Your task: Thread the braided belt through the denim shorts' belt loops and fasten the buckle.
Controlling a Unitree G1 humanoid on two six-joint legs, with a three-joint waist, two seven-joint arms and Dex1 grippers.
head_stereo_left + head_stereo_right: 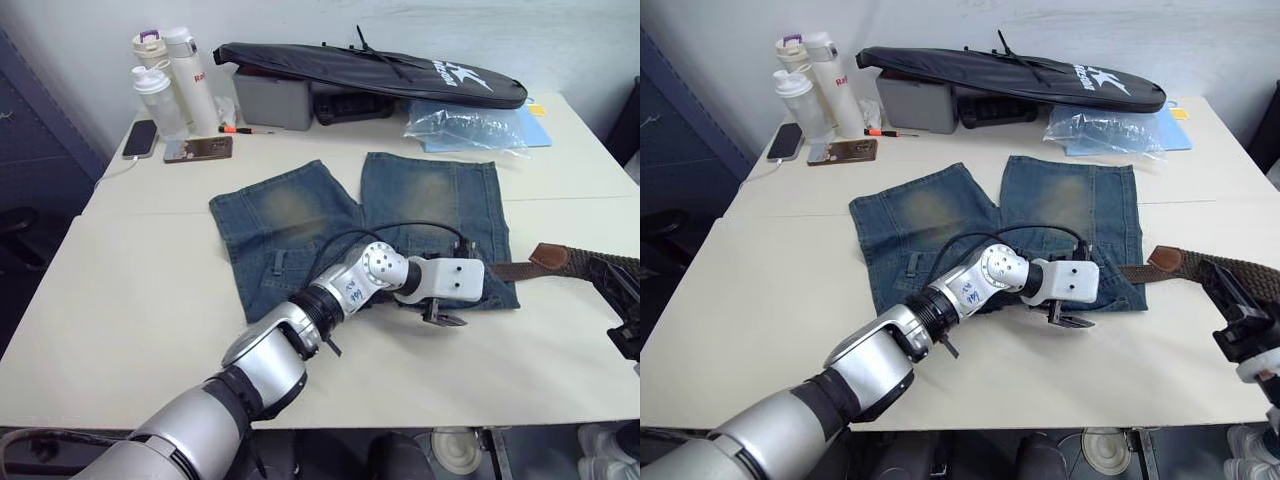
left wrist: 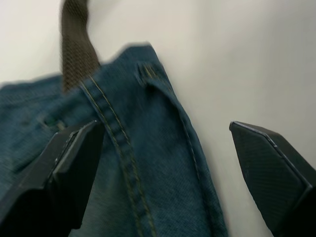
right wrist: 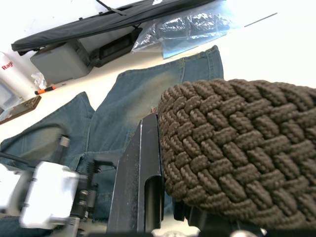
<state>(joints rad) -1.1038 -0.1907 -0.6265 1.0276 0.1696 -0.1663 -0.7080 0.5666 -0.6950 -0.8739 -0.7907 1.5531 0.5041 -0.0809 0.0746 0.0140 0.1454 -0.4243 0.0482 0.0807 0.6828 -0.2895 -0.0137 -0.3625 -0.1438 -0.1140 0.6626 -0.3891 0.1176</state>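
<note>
White table point(image 1: 130, 300) fills the frame, with the shorts point(image 1: 300, 215) spread flat at centre, legs toward the top. At the waistband's right end the left gripper point(image 1: 440, 318) is held with fingers point(image 2: 74, 163) spread open over the denim. At the right edge the belt point(image 1: 560, 262) is clamped in the right gripper point(image 1: 1240, 310), its leather tip just short of the shorts.
</note>
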